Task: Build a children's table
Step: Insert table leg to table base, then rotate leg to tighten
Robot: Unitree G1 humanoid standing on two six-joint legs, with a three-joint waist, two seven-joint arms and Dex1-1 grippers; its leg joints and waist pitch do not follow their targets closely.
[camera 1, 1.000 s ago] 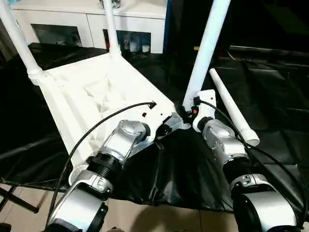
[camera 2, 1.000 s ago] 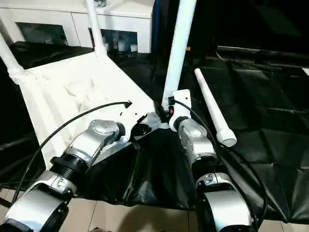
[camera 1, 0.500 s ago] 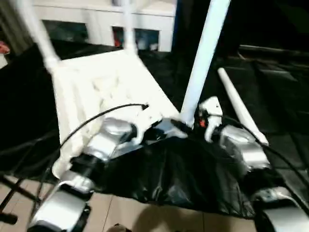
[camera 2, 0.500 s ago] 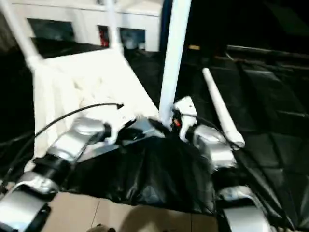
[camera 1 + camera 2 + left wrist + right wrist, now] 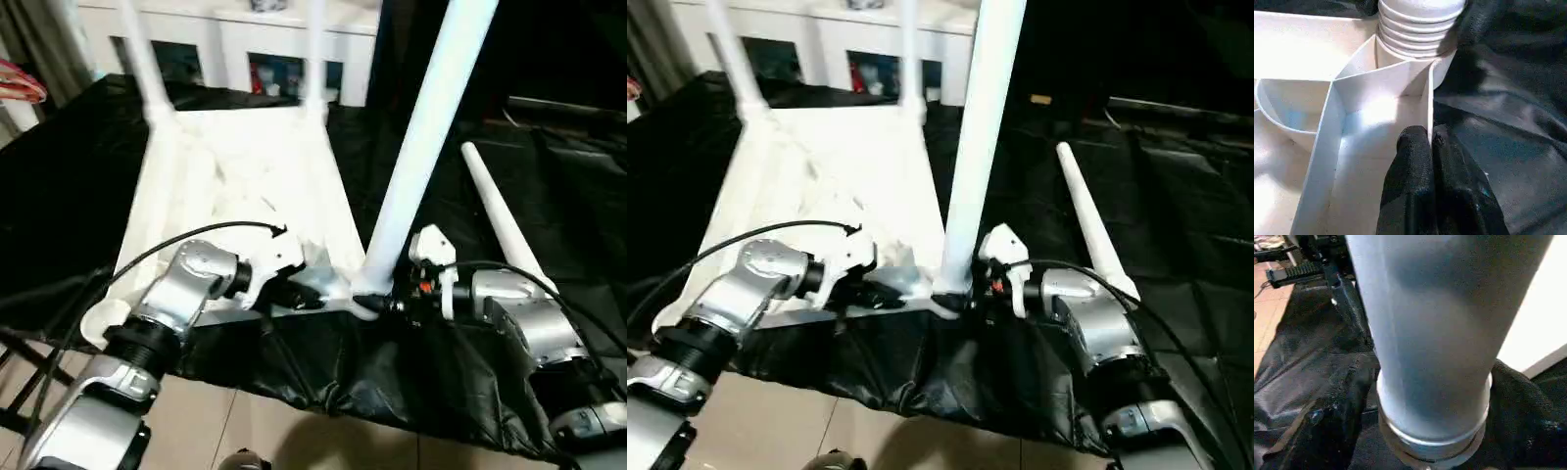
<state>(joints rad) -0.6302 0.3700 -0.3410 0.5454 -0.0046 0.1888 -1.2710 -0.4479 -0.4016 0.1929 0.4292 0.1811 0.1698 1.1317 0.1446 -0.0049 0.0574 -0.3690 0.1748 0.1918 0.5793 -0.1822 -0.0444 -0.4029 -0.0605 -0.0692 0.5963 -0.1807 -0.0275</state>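
The white children's table top is lying upside down on the big black-sheeted table, with its ribbed underside facing up. Its near edge is sitting right at the front edge of the black sheet.

Three white legs are standing up in its corner sockets. Two of them are at the far corners, the far left leg and the far right leg. The near right leg is rising tall out of the corner closest to the robot's right arm. The fourth leg is lying flat on the black sheet, off to the right of the table top and not touching it.

The left gripper is pinching a thin rib wall on the underside of the table top, near the socket with the ridged end of the near right leg. Its two black fingers are squeezed almost all the way together on that rib.

The right gripper is down at the bottom of the near right leg. Its black fingers are spread wide, one on each side of the fat end of the leg, hugging it just above the socket.

A white cabinet with glass doors is standing behind the black table.
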